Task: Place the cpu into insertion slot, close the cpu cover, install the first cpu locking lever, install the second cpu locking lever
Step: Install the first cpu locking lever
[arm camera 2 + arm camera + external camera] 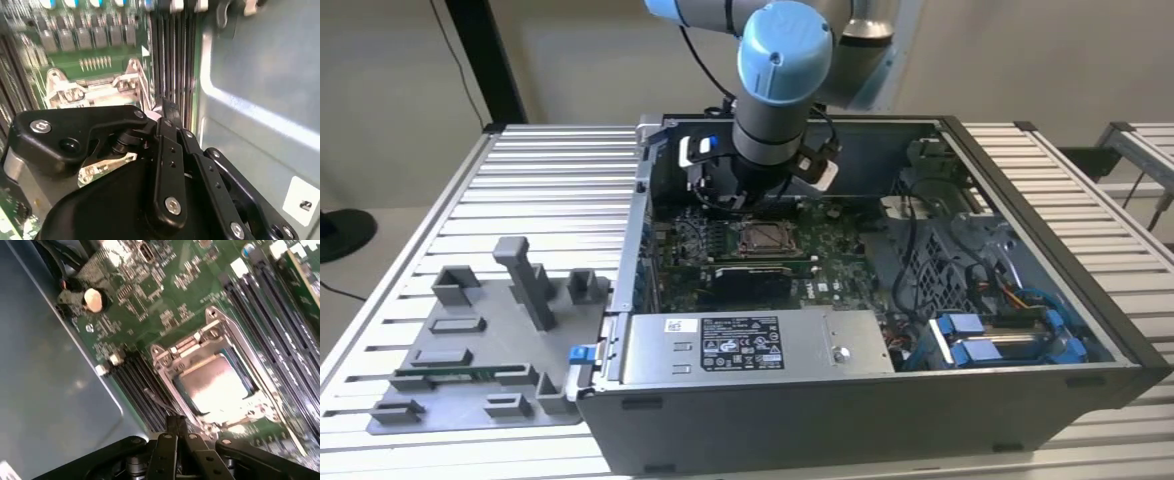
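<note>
Cpu (217, 385): silvery face up, lying in the slot (767, 238) near the middle of the board (150, 295), framed by the cover (239, 349), which looks lowered over it. Gripper (175, 429): tips together, nothing seen between them, poised just off the slot's edge on the side facing the case (854, 400) wall. Rod (159, 401): thin and dark, running from the slot's corner toward the tips. It is likely a locking lever, though you cannot tell whether it is latched. Hazards, as a judgement: closed tips give you a narrow pushing face, so they may slip off the rod and rake the board or the memory sockets (131, 374) beside it. If the chip sits askew under the cover, which cannot be checked here, pressure on a lever could bend contacts. The case wall stands near the gripper body, so a sideways sweep risks a knock.
</note>
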`<state>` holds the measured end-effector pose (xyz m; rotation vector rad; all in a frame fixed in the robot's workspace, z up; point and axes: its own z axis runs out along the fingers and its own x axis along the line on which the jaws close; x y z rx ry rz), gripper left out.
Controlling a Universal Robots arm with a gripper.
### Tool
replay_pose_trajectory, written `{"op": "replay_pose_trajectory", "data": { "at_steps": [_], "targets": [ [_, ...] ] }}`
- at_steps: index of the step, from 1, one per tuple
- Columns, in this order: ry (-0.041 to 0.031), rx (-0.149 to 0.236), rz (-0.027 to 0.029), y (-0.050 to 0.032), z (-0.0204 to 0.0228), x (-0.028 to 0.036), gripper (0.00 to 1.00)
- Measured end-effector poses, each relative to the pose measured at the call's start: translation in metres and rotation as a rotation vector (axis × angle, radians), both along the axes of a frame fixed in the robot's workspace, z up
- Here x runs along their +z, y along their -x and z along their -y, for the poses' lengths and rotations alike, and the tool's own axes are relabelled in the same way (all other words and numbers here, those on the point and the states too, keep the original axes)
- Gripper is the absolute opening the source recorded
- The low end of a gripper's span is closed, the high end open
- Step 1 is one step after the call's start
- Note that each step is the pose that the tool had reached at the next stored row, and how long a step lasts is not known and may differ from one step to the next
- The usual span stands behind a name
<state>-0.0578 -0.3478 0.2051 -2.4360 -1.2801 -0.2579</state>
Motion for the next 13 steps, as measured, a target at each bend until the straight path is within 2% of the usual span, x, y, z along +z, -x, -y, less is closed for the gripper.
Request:
{"op": "replay_pose_trajectory", "data": {
  "at_steps": [2, 6, 9, 13],
  "targets": [
    [-0.0002, 0.0, 0.0001, 0.0041, 0.0007, 0.004, 0.0],
    [-0.0002, 0.0, 0.0, 0.0043, 0.0008, 0.0217, 0.0],
    [-0.0002, 0.003, 0.0, 0.0045, 0.001, 0.0221, 0.0],
    [-0.0001, 0.039, 0.0, 0.0044, 0.0014, 0.0221, 0.0]
  ]
}}
